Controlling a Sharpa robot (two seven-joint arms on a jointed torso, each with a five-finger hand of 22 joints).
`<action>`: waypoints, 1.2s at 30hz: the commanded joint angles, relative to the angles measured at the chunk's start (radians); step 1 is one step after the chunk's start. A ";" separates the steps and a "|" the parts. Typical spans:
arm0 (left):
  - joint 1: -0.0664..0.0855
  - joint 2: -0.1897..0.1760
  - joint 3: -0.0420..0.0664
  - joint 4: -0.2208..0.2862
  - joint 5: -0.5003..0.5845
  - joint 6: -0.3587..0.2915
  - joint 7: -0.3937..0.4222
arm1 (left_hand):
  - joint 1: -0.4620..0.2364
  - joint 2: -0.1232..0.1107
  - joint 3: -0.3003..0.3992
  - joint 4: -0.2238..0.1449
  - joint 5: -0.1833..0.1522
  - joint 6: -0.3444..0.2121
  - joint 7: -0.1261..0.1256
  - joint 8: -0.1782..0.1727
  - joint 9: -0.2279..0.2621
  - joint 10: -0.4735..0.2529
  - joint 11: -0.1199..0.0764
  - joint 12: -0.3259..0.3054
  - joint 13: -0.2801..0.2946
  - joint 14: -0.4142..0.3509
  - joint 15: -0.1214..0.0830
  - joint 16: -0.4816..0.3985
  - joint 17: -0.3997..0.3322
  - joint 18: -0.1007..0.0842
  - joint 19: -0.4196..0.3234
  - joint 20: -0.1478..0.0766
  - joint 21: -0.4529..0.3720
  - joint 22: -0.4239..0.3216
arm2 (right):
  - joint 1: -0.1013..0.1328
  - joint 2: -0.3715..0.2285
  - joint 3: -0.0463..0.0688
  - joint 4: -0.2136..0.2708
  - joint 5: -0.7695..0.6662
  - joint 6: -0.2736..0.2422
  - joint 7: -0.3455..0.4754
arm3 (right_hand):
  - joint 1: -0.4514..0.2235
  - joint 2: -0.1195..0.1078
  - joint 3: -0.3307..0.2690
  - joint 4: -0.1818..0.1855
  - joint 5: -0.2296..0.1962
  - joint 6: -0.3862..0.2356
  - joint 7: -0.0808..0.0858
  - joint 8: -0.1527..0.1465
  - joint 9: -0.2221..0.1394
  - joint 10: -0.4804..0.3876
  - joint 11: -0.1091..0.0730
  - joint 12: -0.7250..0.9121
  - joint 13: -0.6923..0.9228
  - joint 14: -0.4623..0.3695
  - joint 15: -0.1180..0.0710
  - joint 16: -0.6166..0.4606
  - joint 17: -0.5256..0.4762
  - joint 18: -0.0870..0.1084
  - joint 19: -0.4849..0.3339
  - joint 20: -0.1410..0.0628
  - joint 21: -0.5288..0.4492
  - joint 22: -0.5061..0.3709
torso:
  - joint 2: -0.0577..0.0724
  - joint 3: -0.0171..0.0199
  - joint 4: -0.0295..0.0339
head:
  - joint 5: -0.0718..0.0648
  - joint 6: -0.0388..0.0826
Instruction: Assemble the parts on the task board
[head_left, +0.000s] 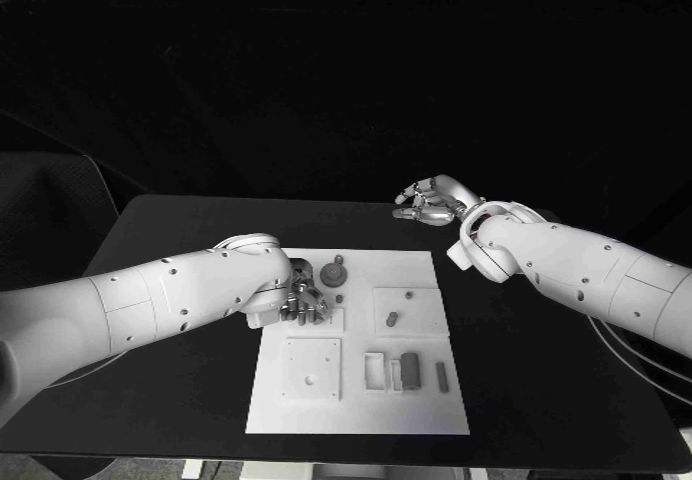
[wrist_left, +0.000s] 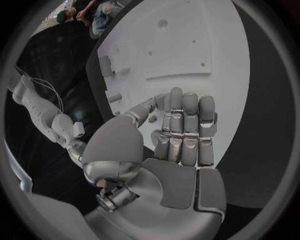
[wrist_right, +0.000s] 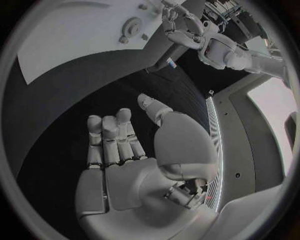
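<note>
We take the board (head_left: 361, 420) as our landmark and work from its near edge outward.

Nearest us, on the board's near left, a square plate (head_left: 313, 367) with small holes lies flat. Just right of it a pale frame (head_left: 375, 371) sits beside a dark block (head_left: 410, 368), and a thin bar (head_left: 441, 377) lies right of that. These look loose to us, laid side by side rather than fitted, though we cannot be sure from the head view.

Further in, on the board's right half, a second square plate (head_left: 408, 310) carries a short peg (head_left: 392, 319) and a smaller piece (head_left: 408, 294); whether either is seated we cannot tell.

Over the board's left half, around its middle, our left hand (head_left: 303, 300) hangs with its fingers pointing down. In the left wrist view the fingers (wrist_left: 185, 130) lie straight and close together with the thumb bent across toward them. We cannot tell whether anything is pinched between them.

Just beyond that hand, near the board's far edge, a round part with a knob (head_left: 335, 274) stands upright, apart from the fingers.

Farthest out, beyond the board's far right corner and over the bare table (head_left: 188, 230), our right hand (head_left: 430, 203) holds nothing, its fingers loosely apart in the right wrist view.

By our judgement the assembly is at an early stage: most parts look unjoined, and nearly all the fitting remains.
</note>
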 joint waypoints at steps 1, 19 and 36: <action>-0.006 -0.009 -0.005 0.000 -0.021 -0.007 -0.014 | 0.005 0.016 0.009 -0.005 0.004 -0.010 0.000 -0.005 0.000 -0.007 0.001 -0.004 -0.002 -0.010 0.000 -0.005 0.002 0.024 -0.008 0.001 0.000 -0.001 | 0.000 -0.001 0.000 0.001 -0.005 0.015 0.005 | -0.006 0.008 0.001 0.007 -0.005 -0.001 0.005 0.005 0.001 -0.007 0.004 -0.003 -0.002 -0.008 -0.001 -0.006 -0.001 -0.009 -0.007 0.002 0.019 -0.001 | 0.000 -0.0007 0.0006 | 0.000 0.000; -0.010 -0.037 -0.005 0.008 0.020 0.002 -0.007 | 0.020 0.012 0.022 -0.022 0.004 -0.062 0.011 -0.033 -0.012 -0.023 0.006 -0.013 -0.004 -0.017 0.002 -0.010 0.005 0.024 -0.016 0.001 -0.001 -0.003 | 0.000 -0.003 0.000 0.002 -0.005 0.015 0.004 | -0.009 0.009 0.000 0.009 -0.005 -0.001 0.006 0.005 0.001 -0.007 0.004 -0.003 -0.002 -0.008 -0.001 -0.006 -0.002 -0.009 -0.007 0.002 0.019 -0.002 | 0.000 -0.0004 0.0009 | 0.001 0.003; -0.010 -0.028 -0.005 0.005 0.011 0.022 -0.023 | -0.001 -0.003 0.009 -0.016 0.003 -0.085 0.015 -0.041 -0.018 -0.029 0.010 -0.015 -0.004 -0.022 0.006 -0.014 0.007 0.020 -0.021 0.004 -0.002 -0.003 | 0.000 -0.003 0.000 0.006 -0.005 0.016 0.004 | -0.010 0.009 0.000 0.010 -0.005 -0.001 0.006 0.005 0.001 -0.007 0.004 -0.003 -0.002 -0.009 -0.001 -0.006 -0.002 -0.010 -0.007 0.002 0.019 -0.002 | 0.000 0.0013 0.0000 | 0.002 0.003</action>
